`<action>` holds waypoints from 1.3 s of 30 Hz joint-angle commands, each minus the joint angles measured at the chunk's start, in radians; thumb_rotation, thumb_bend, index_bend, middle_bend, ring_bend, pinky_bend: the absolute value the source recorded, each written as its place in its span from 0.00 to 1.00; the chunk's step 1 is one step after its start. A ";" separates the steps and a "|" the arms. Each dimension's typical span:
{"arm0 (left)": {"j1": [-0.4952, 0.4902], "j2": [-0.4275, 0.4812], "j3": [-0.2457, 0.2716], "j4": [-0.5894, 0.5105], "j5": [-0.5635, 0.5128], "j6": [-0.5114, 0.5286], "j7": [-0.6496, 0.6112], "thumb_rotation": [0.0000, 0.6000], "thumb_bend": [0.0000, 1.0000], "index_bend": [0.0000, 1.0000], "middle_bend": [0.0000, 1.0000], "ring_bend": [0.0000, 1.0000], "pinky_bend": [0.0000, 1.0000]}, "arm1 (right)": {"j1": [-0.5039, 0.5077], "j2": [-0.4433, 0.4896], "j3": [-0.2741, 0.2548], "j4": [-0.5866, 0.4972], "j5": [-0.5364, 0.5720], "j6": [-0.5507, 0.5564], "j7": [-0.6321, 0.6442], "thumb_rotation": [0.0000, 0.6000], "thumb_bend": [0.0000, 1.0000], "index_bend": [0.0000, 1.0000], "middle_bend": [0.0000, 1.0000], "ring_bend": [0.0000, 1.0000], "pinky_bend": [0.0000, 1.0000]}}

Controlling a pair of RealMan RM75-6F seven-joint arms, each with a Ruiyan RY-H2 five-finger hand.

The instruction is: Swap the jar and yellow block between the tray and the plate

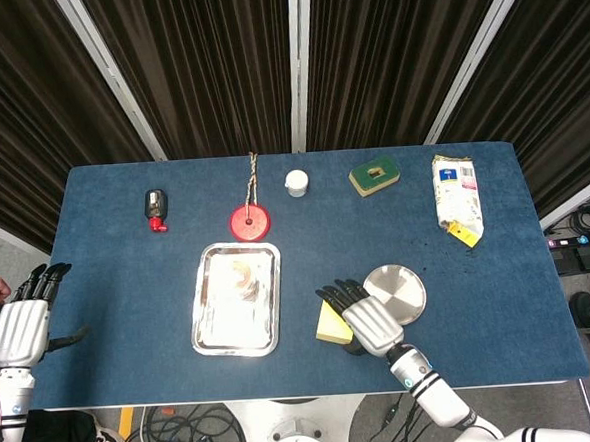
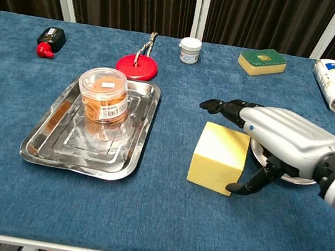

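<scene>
Head view: right hand [image 1: 366, 320] over yellow block [image 1: 332, 324], just left of round steel plate [image 1: 398, 292] on blue surface [image 1: 520, 297]; left hand [image 1: 23, 326] open, idle off surface edge

Chest view: clear plastic jar [image 2: 102, 100] upright in steel tray [image 2: 45, 145]; fingers [image 2: 250, 185] spread around block, touching its right side, not clamped. Probably foam, light and yielding: take across opposite faces. Jar slick, rigid: wrap below lid
</scene>
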State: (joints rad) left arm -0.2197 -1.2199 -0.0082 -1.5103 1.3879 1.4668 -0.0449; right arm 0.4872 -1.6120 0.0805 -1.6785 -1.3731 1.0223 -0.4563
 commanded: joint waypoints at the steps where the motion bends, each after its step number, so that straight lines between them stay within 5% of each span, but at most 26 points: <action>1: 0.005 0.000 -0.005 0.002 -0.001 -0.006 -0.001 1.00 0.06 0.11 0.10 0.05 0.20 | 0.006 -0.012 -0.002 0.009 -0.001 0.008 -0.004 1.00 0.15 0.00 0.26 0.22 0.40; 7: 0.011 -0.002 -0.016 0.002 -0.003 -0.020 0.001 1.00 0.06 0.11 0.10 0.05 0.20 | -0.002 -0.004 -0.007 0.006 -0.047 0.064 0.023 1.00 0.22 0.00 0.39 0.35 0.50; 16: 0.015 -0.002 -0.030 -0.015 0.013 -0.029 0.009 1.00 0.06 0.11 0.10 0.05 0.20 | -0.072 0.143 0.016 -0.029 -0.062 0.209 0.070 1.00 0.24 0.00 0.41 0.37 0.53; 27: 0.013 -0.006 -0.043 -0.025 0.022 -0.042 0.040 1.00 0.06 0.11 0.10 0.05 0.20 | -0.075 0.179 0.015 0.068 0.053 0.126 0.142 1.00 0.23 0.00 0.40 0.37 0.52; 32: 0.017 -0.009 -0.048 -0.018 0.020 -0.045 0.039 1.00 0.06 0.11 0.10 0.05 0.20 | -0.063 0.163 0.014 0.102 0.049 0.106 0.175 1.00 0.21 0.00 0.36 0.30 0.42; 36: 0.019 -0.014 -0.052 -0.011 0.020 -0.046 0.043 1.00 0.06 0.11 0.10 0.05 0.20 | -0.059 0.155 0.012 0.119 0.026 0.107 0.216 1.00 0.09 0.00 0.25 0.17 0.20; 39: 0.020 -0.019 -0.054 -0.008 0.016 -0.049 0.056 1.00 0.06 0.11 0.10 0.05 0.20 | -0.057 0.158 0.004 0.127 0.007 0.102 0.250 1.00 0.01 0.00 0.15 0.05 0.13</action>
State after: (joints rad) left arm -0.2002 -1.2380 -0.0616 -1.5186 1.4052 1.4185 0.0096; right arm 0.4285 -1.4544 0.0891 -1.5572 -1.3558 1.1266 -0.2187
